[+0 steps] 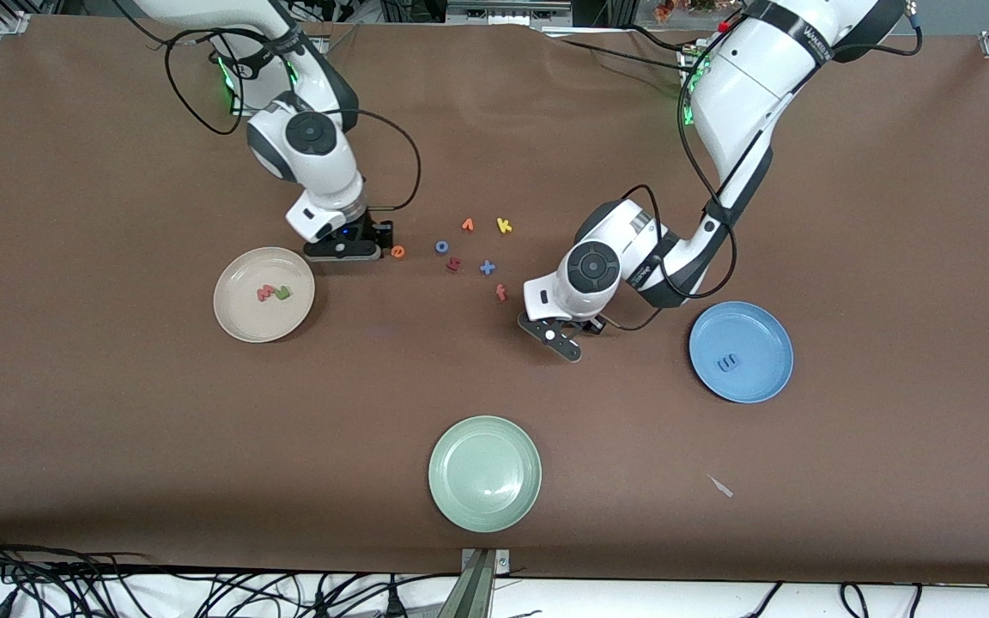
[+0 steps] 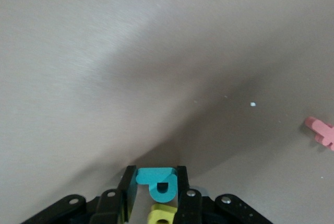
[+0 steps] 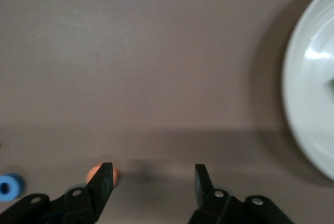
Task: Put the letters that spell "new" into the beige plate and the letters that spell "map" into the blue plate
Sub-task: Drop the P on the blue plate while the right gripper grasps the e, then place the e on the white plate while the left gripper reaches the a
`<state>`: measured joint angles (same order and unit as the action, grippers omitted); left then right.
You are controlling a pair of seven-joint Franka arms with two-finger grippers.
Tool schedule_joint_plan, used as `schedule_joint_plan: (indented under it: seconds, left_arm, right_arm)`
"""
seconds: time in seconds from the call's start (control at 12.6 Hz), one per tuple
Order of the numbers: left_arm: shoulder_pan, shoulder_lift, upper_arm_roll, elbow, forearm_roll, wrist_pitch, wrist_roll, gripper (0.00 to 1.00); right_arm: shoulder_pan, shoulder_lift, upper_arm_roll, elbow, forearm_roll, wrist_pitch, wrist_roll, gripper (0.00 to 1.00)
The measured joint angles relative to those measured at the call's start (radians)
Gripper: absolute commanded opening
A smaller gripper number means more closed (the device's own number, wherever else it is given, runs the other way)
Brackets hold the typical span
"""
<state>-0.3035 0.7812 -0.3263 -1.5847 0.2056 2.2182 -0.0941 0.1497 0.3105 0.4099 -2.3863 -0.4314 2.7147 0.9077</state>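
Brown surface (image 1: 117, 429) | beige plate (image 1: 237, 322): w, n | blue plate (image 1: 765, 382): m | left claw (image 2: 154, 195) grasping teal p (image 2: 156, 182) | right claw (image 3: 151, 179) released beside orange e (image 1: 397, 251)

The w (image 1: 265, 293) and n (image 1: 284, 293) are lying side by side in the beige plate (image 1: 237, 322), toward the right arm's end. The m (image 1: 727, 363) is sitting in the blue plate (image 1: 761, 382), toward the left arm's end. The e (image 1: 397, 251) is lying on the table just beside the right gripper (image 1: 374, 240). The p (image 2: 156, 183) is sitting between the left gripper's (image 2: 155, 192) fingers.
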Motion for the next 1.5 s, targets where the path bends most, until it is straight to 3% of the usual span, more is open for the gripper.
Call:
schedule_joint_plan:
  seconds: [0.24, 0.47, 0.55, 0.63, 0.71, 0.79, 1.19, 1.5]
  left_arm:
    - [0.066, -0.070, 0.006, 0.061, 0.005, -0.175, 0.060, 0.00]
    - [0.229, -0.110, 0.013, 0.063, 0.008, -0.236, 0.324, 0.00]
    - [0.289, -0.107, 0.015, 0.057, 0.009, -0.237, 0.423, 0.03]
    - [0.341, -0.103, 0.015, 0.047, 0.008, -0.237, 0.508, 0.12]
    - [0.377, -0.098, 0.014, 0.034, 0.008, -0.237, 0.565, 0.44]
    - [0.394, -0.092, 0.014, 0.025, 0.008, -0.236, 0.594, 0.99]
    - [0.374, -0.091, -0.020, 0.017, 0.008, -0.239, 0.549, 1.00]
    - [0.316, -0.107, -0.150, 0.020, 0.008, -0.277, 0.161, 1.00]
  right_arm:
    - [0.019, 0.048, 0.000, 0.037, 0.000, 0.018, 0.062, 0.72]
    - [0.036, 0.085, 0.000, 0.050, 0.000, 0.044, 0.081, 0.71]
    - [0.041, 0.096, 0.000, 0.050, 0.000, 0.051, 0.081, 0.71]
    - [0.046, 0.106, 0.000, 0.050, 0.000, 0.055, 0.082, 0.70]
    - [0.049, 0.114, 0.000, 0.051, -0.002, 0.059, 0.083, 0.65]
    - [0.051, 0.122, 0.000, 0.052, -0.008, 0.061, 0.083, 0.59]
    - [0.051, 0.126, -0.009, 0.062, -0.066, 0.063, 0.080, 0.15]
    - [0.049, 0.106, -0.060, 0.082, -0.082, 0.049, -0.020, 0.15]
